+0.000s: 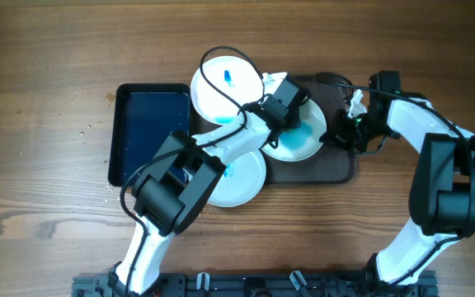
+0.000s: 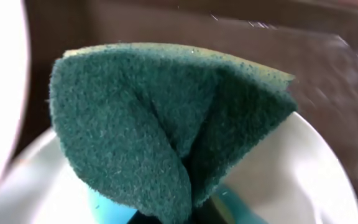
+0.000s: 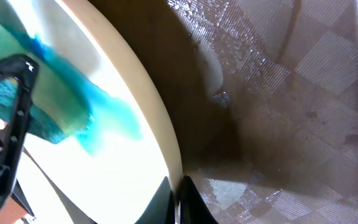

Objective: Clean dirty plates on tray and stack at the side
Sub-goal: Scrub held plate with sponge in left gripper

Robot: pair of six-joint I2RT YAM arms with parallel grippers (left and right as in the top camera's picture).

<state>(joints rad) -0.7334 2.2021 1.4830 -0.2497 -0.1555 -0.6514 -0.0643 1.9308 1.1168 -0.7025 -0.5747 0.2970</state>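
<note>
A white plate (image 1: 302,144) smeared with blue lies on the brown tray (image 1: 345,165). My left gripper (image 1: 289,109) is shut on a green sponge (image 2: 166,118) and presses it onto this plate (image 2: 303,180). My right gripper (image 1: 342,132) is shut on the plate's right rim (image 3: 160,143), pinching it between its fingers (image 3: 180,199). A second white plate with a blue spot (image 1: 226,84) lies at the back. A third white plate (image 1: 242,177) lies in front, partly under my left arm.
A dark blue bin (image 1: 148,132) stands left of the plates. The tray's textured brown surface (image 3: 291,93) is wet in the right wrist view. Bare wooden table (image 1: 48,165) lies to the left and front.
</note>
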